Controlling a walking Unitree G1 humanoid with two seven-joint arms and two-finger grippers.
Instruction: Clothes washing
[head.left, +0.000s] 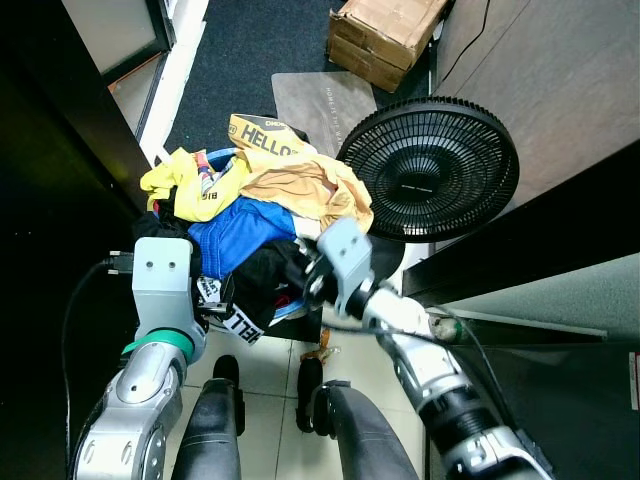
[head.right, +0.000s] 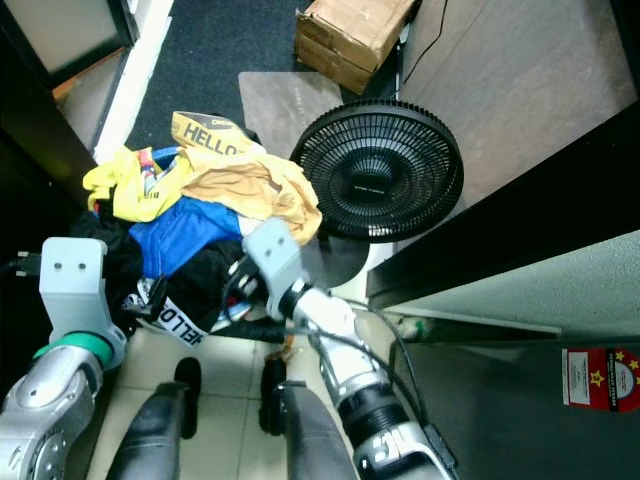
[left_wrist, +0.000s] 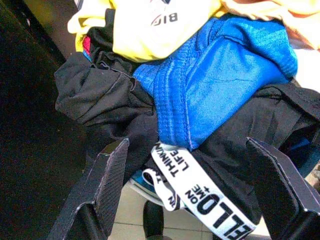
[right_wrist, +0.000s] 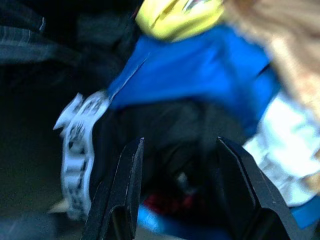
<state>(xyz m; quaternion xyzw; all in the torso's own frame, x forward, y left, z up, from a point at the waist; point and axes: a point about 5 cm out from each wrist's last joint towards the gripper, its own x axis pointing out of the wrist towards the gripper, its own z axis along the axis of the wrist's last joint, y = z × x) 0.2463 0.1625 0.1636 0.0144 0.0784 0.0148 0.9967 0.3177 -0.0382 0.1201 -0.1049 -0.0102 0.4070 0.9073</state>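
A heap of clothes (head.left: 250, 215) lies piled in a blue-rimmed basket before me: yellow (head.left: 195, 180), tan (head.left: 305, 185), blue (head.left: 240, 232) and black garments, plus a white band with black lettering (left_wrist: 200, 195). My left gripper (left_wrist: 190, 180) is open, its fingers (left_wrist: 107, 177) wide apart just short of the black and blue cloth at the heap's near left. My right gripper (right_wrist: 175, 185) is open too, close against the black garment (right_wrist: 170, 130) at the heap's near right side. Nothing is held.
A black floor fan (head.left: 430, 165) stands right beside the heap on the right. A cardboard box (head.left: 385, 35) and a grey mat (head.left: 320, 100) lie farther off. Dark furniture (head.left: 50, 150) flanks the left, a dark panel (head.left: 560, 220) the right.
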